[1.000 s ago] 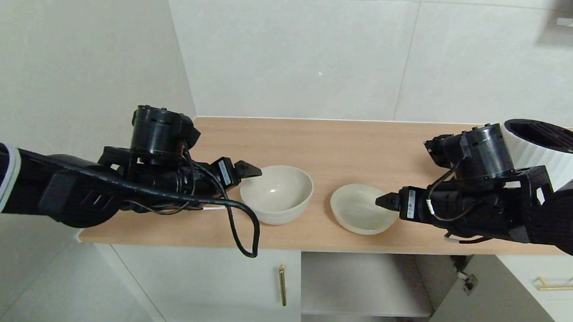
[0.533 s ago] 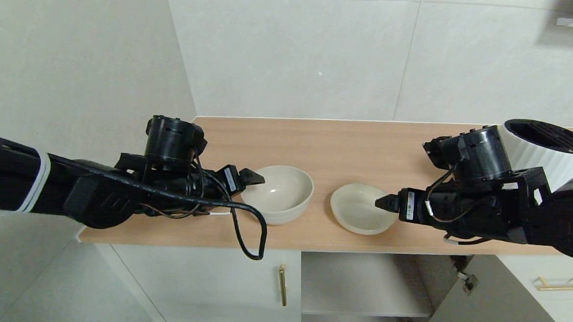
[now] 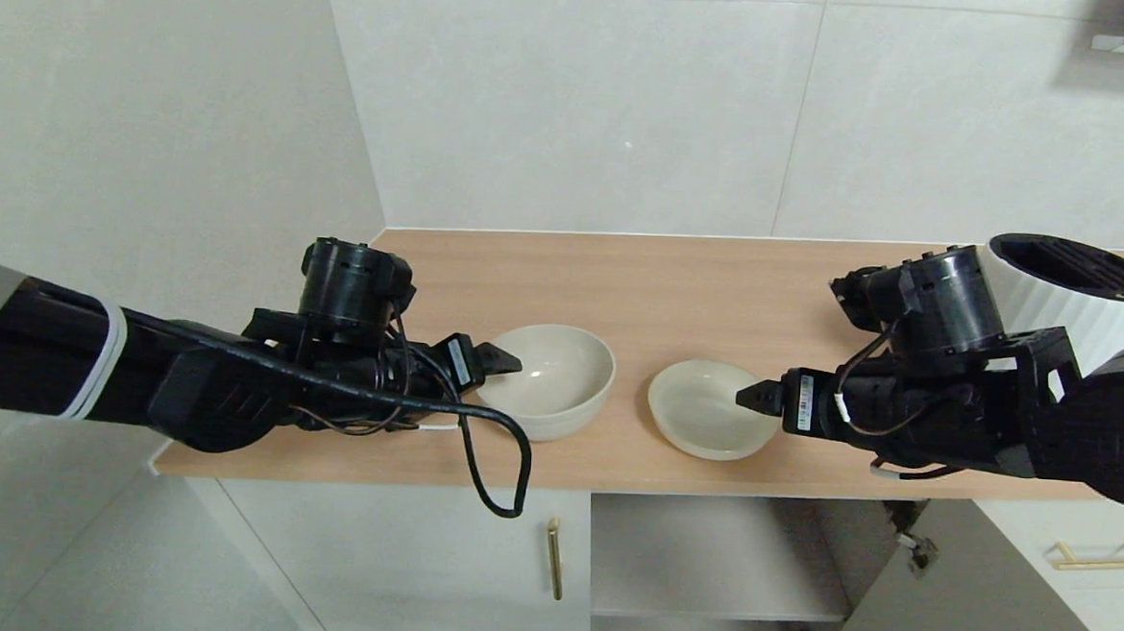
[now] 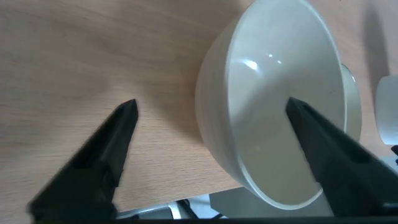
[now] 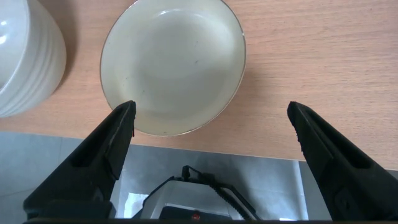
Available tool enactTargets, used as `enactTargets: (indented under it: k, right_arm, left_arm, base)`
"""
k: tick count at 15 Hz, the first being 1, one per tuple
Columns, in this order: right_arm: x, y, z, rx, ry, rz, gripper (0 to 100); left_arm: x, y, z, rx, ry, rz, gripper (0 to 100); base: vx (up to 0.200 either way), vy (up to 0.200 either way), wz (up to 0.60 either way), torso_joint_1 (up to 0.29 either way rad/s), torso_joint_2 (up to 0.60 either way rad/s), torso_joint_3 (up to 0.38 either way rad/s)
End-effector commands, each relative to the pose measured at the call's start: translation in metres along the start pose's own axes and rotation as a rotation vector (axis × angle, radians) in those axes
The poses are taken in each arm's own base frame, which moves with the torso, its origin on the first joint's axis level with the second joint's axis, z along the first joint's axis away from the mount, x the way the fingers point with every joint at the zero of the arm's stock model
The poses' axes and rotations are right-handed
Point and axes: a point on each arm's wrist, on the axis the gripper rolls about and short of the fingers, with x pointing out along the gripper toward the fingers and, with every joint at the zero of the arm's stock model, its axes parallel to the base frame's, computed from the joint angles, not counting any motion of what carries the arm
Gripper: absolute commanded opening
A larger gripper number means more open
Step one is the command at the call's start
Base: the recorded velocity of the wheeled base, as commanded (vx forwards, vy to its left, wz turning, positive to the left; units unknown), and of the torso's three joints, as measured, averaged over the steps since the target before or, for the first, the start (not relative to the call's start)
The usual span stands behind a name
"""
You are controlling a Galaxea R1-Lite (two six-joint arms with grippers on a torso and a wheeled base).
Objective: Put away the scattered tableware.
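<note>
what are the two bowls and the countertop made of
Deep bowl: likely glazed ceramic, off-white, with sharp glints inside. Shallow bowl: looks the same, glossy, thin rim. Countertop: wood or wood-look laminate, matte, with fine grain lines.

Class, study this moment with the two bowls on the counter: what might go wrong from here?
1. The left gripper stands open astride the deep bowl's rim; pinching one smooth wall may tip the bowl or let it slip.
2. The shallow bowl lies close to the counter's front edge; a nudge from the open right gripper might push it off.
3. The bowls sit close together, so lifting one may knock the other.
</note>
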Motion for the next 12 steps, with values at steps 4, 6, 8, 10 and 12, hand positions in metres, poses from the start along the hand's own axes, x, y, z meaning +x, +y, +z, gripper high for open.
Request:
enactTargets:
  k: [4,6,8,10,12]
  right_arm:
    - [0.001,0.001,0.001,-0.001,-0.001,0.001,100]
    - [0.001,0.001,0.002,-0.001,-0.004,0.001,100]
    - [0.007,0.003,0.002,-0.002,-0.002,-0.012,100]
    - [0.015,0.003,0.001,-0.006,-0.002,-0.044,100]
    - [0.036,0.005,-0.002,-0.015,-0.014,-0.145,100]
  left_arm:
    - [0.0,0.0,0.0,-0.001,0.0,-0.002,0]
    - [-0.001,-0.001,0.0,0.0,-0.001,-0.004,0]
    - [-0.002,-0.001,0.001,-0.001,-0.005,-0.006,0]
    - [-0.004,-0.002,0.001,0.0,-0.005,-0.008,0]
    - [-0.006,-0.003,0.002,0.001,-0.011,-0.011,0]
  base:
    - [0.0,0.0,0.0,0.0,0.0,0.0]
    - [0.0,0.0,0.0,0.0,0.0,0.0]
    - [0.0,0.0,0.0,0.0,0.0,0.0]
    - [0.0,0.0,0.0,0.0,0.0,0.0]
    - [0.0,0.0,0.0,0.0,0.0,0.0]
